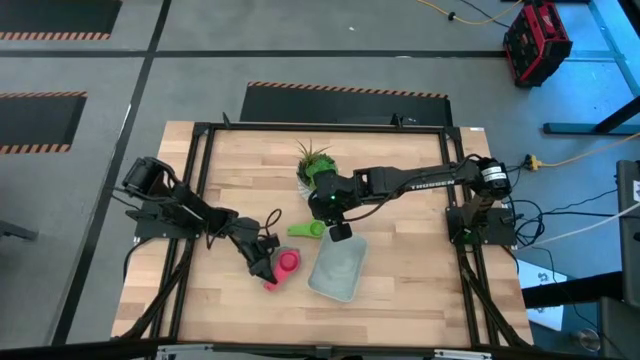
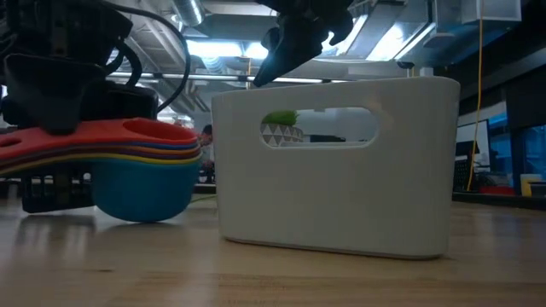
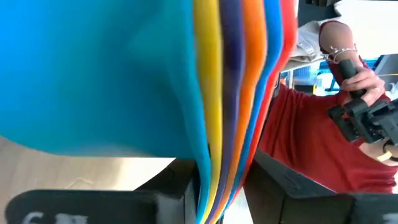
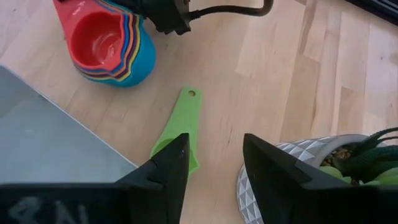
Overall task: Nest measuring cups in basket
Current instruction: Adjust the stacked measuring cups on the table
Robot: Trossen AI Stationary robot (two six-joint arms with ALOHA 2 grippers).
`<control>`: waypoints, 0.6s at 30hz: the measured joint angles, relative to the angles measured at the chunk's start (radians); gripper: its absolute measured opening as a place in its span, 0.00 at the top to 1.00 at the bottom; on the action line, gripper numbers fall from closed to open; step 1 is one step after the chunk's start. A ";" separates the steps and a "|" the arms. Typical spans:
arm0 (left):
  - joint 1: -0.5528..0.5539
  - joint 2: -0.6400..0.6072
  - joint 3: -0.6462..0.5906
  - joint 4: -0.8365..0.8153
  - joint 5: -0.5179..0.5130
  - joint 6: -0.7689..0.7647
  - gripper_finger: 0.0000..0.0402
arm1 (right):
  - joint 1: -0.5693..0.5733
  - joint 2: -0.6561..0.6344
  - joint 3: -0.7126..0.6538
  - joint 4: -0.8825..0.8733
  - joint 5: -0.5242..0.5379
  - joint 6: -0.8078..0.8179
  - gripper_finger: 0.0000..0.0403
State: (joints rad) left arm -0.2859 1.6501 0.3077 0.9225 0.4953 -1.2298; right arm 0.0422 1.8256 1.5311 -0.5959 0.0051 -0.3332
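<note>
My left gripper (image 1: 268, 270) pinches the handles of the nested stack of measuring cups (image 1: 287, 263), which rests on the table (image 1: 420, 290) just beside the basket (image 1: 336, 270). In my left wrist view the fanned handle edges, yellow, purple, orange and blue, run between my two fingers (image 3: 273, 186), with the teal outermost bowl bulging beyond them. The low view shows that teal bowl on the wood with the red-pink cup uppermost and the basket wall a short gap away.

My right gripper (image 1: 340, 232) hangs with its fingers spread and nothing between them, above the far edge of the basket. The one loose piece, the green cup (image 4: 180, 127), lies flat on the table directly under and ahead of these fingers; its handle points away from me toward the stack, and its bowl is partly hidden behind my finger. A potted plant (image 4: 329, 171) stands close on the other side.

So my right gripper is the nearer one to the green cup, and I judge that I would have to come down across its long handle. The stack lies beyond the handle's tip.
</note>
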 joint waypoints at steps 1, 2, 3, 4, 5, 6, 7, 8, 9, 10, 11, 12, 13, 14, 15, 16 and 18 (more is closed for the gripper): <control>0.000 0.000 0.000 -0.001 0.000 -0.002 0.75 | 0.000 0.000 0.000 0.000 0.000 0.000 0.61; 0.000 0.000 0.000 0.000 -0.002 -0.005 0.74 | 0.000 0.000 0.000 0.000 0.000 0.000 0.61; 0.001 0.000 0.000 0.000 -0.004 -0.012 0.74 | 0.000 0.000 0.000 0.000 0.000 0.000 0.61; 0.001 0.000 0.000 0.000 -0.004 -0.021 0.73 | 0.000 0.000 0.000 0.000 0.000 0.000 0.61; 0.001 0.000 0.000 0.000 -0.006 -0.024 0.73 | 0.000 0.000 0.000 0.000 0.000 0.000 0.61; 0.001 0.000 0.000 0.000 -0.006 -0.026 0.73 | 0.000 0.000 0.000 0.000 0.000 0.000 0.61; 0.001 0.000 0.000 0.001 -0.006 -0.026 0.73 | 0.000 0.000 0.000 0.000 0.000 0.000 0.61; 0.001 0.000 0.000 0.001 -0.006 -0.026 0.73 | 0.000 0.000 0.000 0.000 0.000 0.000 0.61; 0.001 0.000 0.000 0.001 -0.005 -0.026 0.73 | 0.000 0.000 0.000 0.000 0.000 0.000 0.61; 0.001 0.000 0.000 0.002 -0.003 -0.026 0.73 | 0.000 0.000 0.000 0.000 0.000 0.000 0.61; 0.001 0.000 0.000 0.002 -0.002 -0.026 0.73 | 0.000 0.000 0.000 0.000 0.000 0.000 0.61; 0.001 0.000 0.000 0.002 -0.001 -0.026 0.73 | 0.000 0.000 0.000 0.000 0.000 0.000 0.61; 0.001 0.000 0.000 0.002 -0.001 -0.027 0.73 | 0.000 0.000 0.000 0.000 0.000 0.000 0.61; 0.001 0.000 0.000 0.003 0.000 -0.031 0.73 | 0.000 0.000 0.000 0.000 0.000 0.000 0.61; 0.001 0.000 0.000 0.003 0.000 -0.039 0.73 | 0.000 0.000 0.000 0.000 0.000 0.000 0.61; 0.002 0.000 0.000 0.003 0.002 -0.045 0.73 | 0.000 0.000 0.000 0.000 0.000 0.000 0.61; 0.006 0.000 0.000 0.004 0.006 -0.044 0.73 | 0.000 0.000 0.000 0.000 0.000 0.000 0.61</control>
State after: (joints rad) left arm -0.2801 1.6501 0.3073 0.9269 0.5017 -1.2741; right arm 0.0422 1.8256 1.5307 -0.5961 0.0051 -0.3336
